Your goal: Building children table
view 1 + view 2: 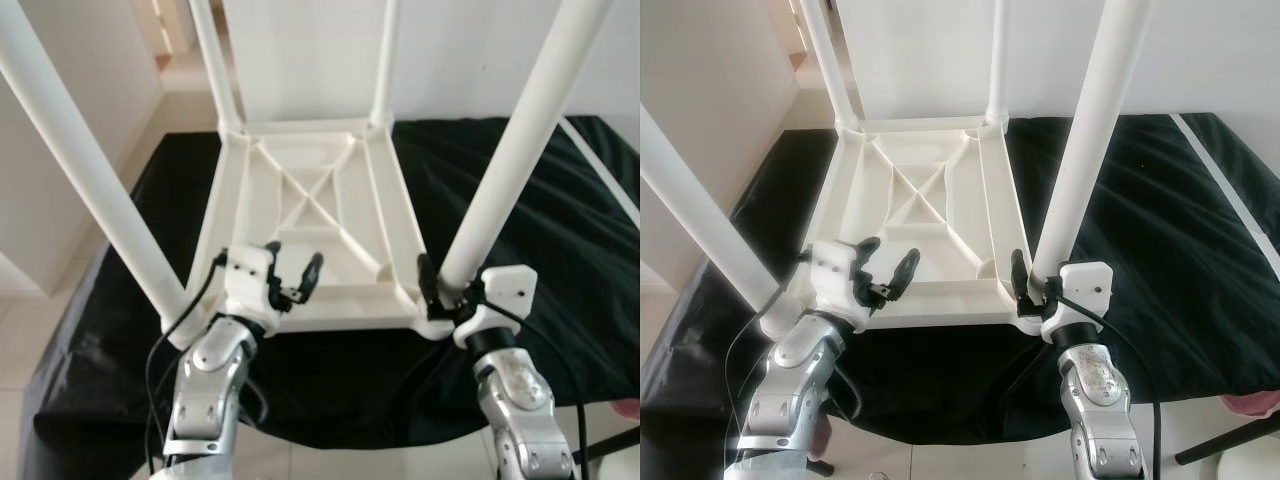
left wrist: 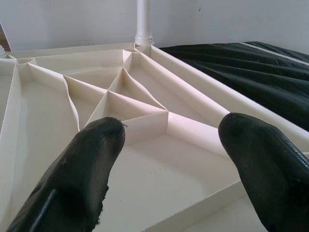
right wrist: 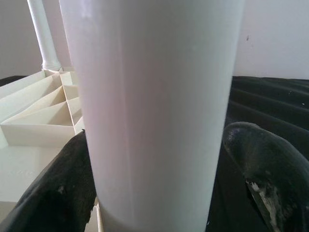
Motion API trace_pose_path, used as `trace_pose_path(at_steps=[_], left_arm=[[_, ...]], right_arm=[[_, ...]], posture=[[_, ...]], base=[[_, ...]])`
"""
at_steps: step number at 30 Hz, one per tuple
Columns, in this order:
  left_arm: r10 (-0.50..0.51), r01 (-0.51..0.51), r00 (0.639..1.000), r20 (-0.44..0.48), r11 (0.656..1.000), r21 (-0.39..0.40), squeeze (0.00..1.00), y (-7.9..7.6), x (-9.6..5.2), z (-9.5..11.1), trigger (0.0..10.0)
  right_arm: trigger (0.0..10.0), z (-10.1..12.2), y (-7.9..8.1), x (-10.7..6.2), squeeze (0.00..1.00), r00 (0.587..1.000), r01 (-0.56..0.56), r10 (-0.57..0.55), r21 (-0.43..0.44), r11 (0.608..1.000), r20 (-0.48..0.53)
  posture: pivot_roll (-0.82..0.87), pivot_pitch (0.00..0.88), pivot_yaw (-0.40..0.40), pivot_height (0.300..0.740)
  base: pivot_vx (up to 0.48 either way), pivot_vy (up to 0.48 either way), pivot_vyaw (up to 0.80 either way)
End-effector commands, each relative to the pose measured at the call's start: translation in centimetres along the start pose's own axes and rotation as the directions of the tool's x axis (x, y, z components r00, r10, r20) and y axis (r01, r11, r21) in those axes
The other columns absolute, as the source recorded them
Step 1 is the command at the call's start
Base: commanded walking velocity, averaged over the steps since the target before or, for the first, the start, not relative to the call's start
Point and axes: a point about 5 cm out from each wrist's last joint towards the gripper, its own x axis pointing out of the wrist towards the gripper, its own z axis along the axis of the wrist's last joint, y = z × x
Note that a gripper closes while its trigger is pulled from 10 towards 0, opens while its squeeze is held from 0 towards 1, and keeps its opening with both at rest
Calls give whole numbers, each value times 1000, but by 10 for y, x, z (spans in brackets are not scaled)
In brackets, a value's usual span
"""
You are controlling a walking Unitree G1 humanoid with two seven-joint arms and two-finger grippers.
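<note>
At the near edge of the upturned table top, the left gripper hovers with fingers spread wide, holding nothing. The right gripper closes around the leg at the near right corner. The top lies on a black cloth, two more legs standing at its far corners.

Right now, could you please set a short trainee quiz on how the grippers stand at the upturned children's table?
1. True or false: the left gripper is shut on a leg.
2. What does the right gripper hold? A. black cloth B. near right leg C. tabletop
3. How many legs stand in the tabletop's corners?

Key: 1. False; it is open over the ribbed underside. 2. B. 3. Four.
</note>
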Motion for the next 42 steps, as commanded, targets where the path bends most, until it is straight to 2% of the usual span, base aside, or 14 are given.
trace_pose_path(at_steps=[1, 17, 30, 34, 42], left_arm=[[152, -153, 988, -14, 988, -23, 0, 6, 0, -2, 10000], [144, -145, 989, -19, 989, -24, 0, 5, 1, -2, 10000], [127, -125, 992, 26, 991, -55, 0, 2, 3, 6, 10000], [94, -94, 995, 25, 995, -34, 0, 0, 4, 7, 10000], [94, -95, 994, 49, 995, 12, 0, 9, 6, 15, 10000]], right_arm=[[10000, -1, 1, 0, 0, 1000, 4, -4, 7, 1000, -1], [10000, -3, 2, 2, 0, 1000, 15, -15, 8, 1000, 1], [10000, -3, 1, 3, 0, 1000, 22, -22, 4, 1000, 5], [10000, -3, 1, 3, 0, 1000, 26, -26, 2, 1000, 6], [10000, -4, -11, 8, 0, 995, 101, -101, -22, 995, -8]], posture=[[-79, 58, 50, 740], [-83, 54, 54, 740], [-82, 51, 53, 740], [-81, 50, 52, 740], [-73, 48, 39, 740]], base=[[-255, 0, 0], [-270, 0, 0], [0, 0, 0], [0, 0, 0], [0, 0, 0]])
